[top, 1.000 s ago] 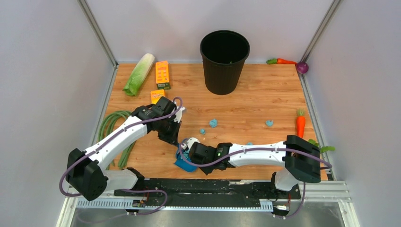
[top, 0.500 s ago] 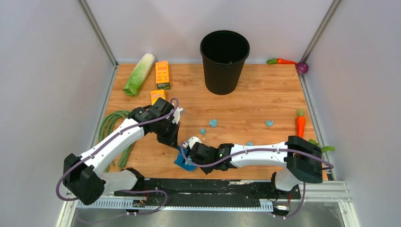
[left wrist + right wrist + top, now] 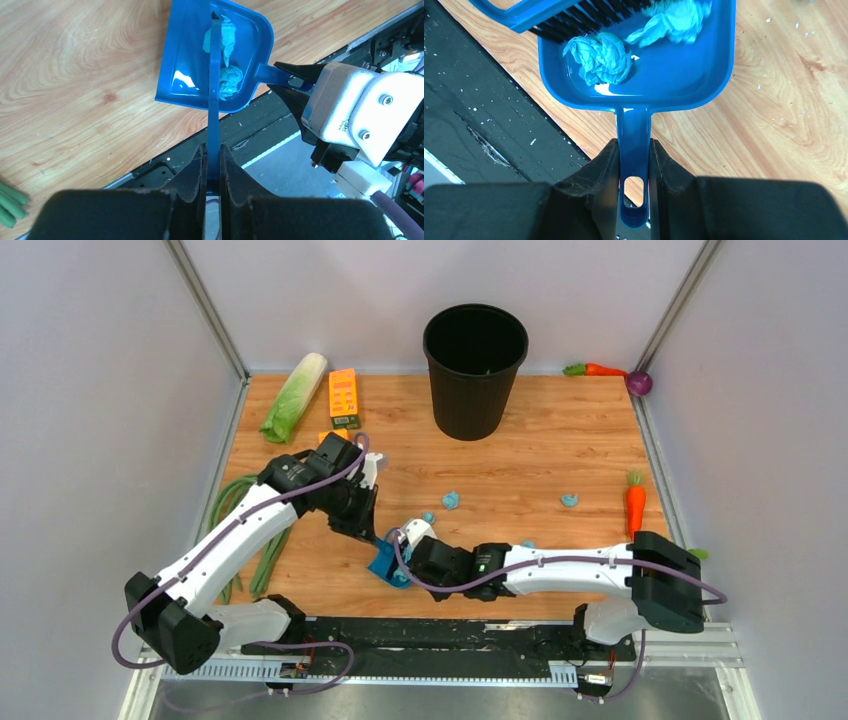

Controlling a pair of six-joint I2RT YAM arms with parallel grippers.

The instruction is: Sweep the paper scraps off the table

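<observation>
A blue dustpan (image 3: 684, 75) is held by its handle in the right tool (image 3: 633, 146), whose jaws are set narrow and pressed against both sides of the handle just behind the pan, at the near edge of the table (image 3: 560, 440). The thin blue handle of a hand brush (image 3: 214, 105) is pinched between the fingers of the left tool (image 3: 212, 150), which are closed tight on it. The brush's black bristles are seen at the pan's mouth in the right wrist view.

Two of the light-blue paper scraps (image 3: 599, 57) are gathered inside the dustpan: one crumpled wad is lodged toward the handle end, and a second, looser one (image 3: 674, 20) is pressed against the bristles. Whether the pan is flat on the wood or lifted cannot be told.

In the overhead view, further scraps are scattered on the table. One (image 3: 452, 500) is seen near the middle, and a smaller one (image 3: 428, 516) just beyond the two tools. Another (image 3: 527, 543) is half hidden behind the right arm, and one (image 3: 570, 500) lies toward the right side, near a toy carrot (image 3: 636, 502).

A black bin (image 3: 475, 370) is stood at the back of the table. A cabbage (image 3: 293, 397) and an orange box (image 3: 343, 397) are placed at the back left, and a bundle of green beans (image 3: 235, 502) along the left edge.
</observation>
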